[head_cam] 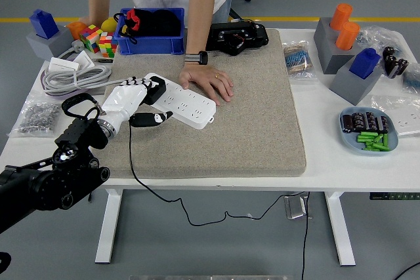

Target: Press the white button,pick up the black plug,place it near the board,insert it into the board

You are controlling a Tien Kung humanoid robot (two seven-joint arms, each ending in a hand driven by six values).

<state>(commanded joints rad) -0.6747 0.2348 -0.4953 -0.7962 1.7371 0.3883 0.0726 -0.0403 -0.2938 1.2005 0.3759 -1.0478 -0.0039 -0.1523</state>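
A white power strip (pixel 184 101), the board, lies at an angle on the grey felt mat (pixel 249 122). My left hand (pixel 131 100) is at the strip's left end, its fingers curled around the black plug (pixel 155 89), which sits against that end of the strip. The plug's black cable (pixel 134 162) runs down over the mat's front edge. A person's hand (pixel 211 82) rests flat on the mat just behind the strip's right part. The white button is not visible. My right hand is out of view.
A blue bin (pixel 154 31) and a black device (pixel 236 36) stand behind the mat. Coiled white cables (pixel 72 73), colour cubes (pixel 98 39) and a bag of screws (pixel 36 115) lie at the left. Grey blocks (pixel 344 50) and a blue dish (pixel 366 130) are at the right.
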